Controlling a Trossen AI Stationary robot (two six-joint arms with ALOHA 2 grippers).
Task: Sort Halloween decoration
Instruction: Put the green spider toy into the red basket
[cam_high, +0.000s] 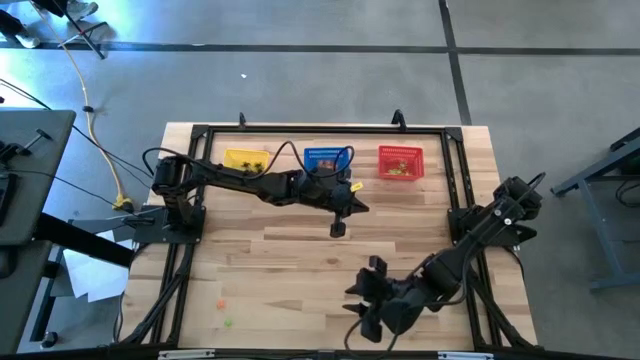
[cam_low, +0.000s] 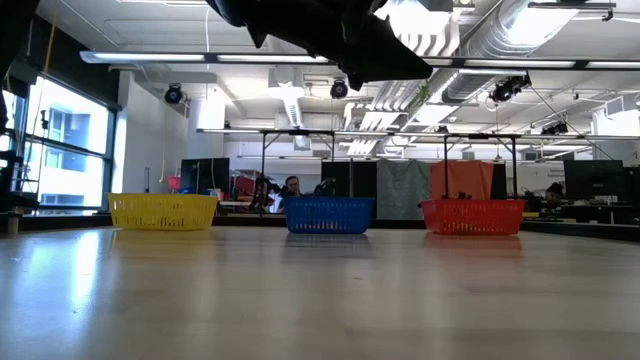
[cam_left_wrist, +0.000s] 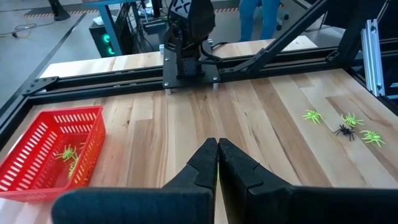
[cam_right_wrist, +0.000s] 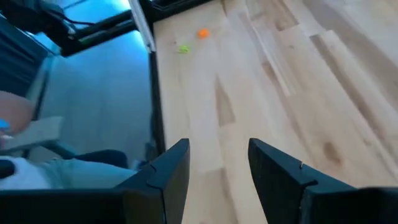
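Note:
Of the Halloween decoration, three light green spiders (cam_left_wrist: 351, 119) and a black spider (cam_left_wrist: 344, 130) lie on the wooden table toward its right side. An orange trinket (cam_right_wrist: 202, 33) and a green one (cam_right_wrist: 183, 48) lie near the table's near left corner. More green spiders (cam_left_wrist: 67, 154) lie in the red basket (cam_left_wrist: 37, 134). My left gripper (cam_left_wrist: 217, 146) hangs shut and empty above mid-table (cam_high: 338, 230), in front of the blue basket (cam_high: 327, 160). My right gripper (cam_right_wrist: 219, 152) is open, empty and above the near edge (cam_high: 362, 305).
The yellow basket (cam_high: 245, 160), blue basket and red basket (cam_high: 400, 162) stand in a row along the far edge. A black metal frame (cam_high: 200, 130) runs around the table. Bare wood (cam_high: 270, 260) lies between the arms. People show in the room beyond (cam_low: 291, 186).

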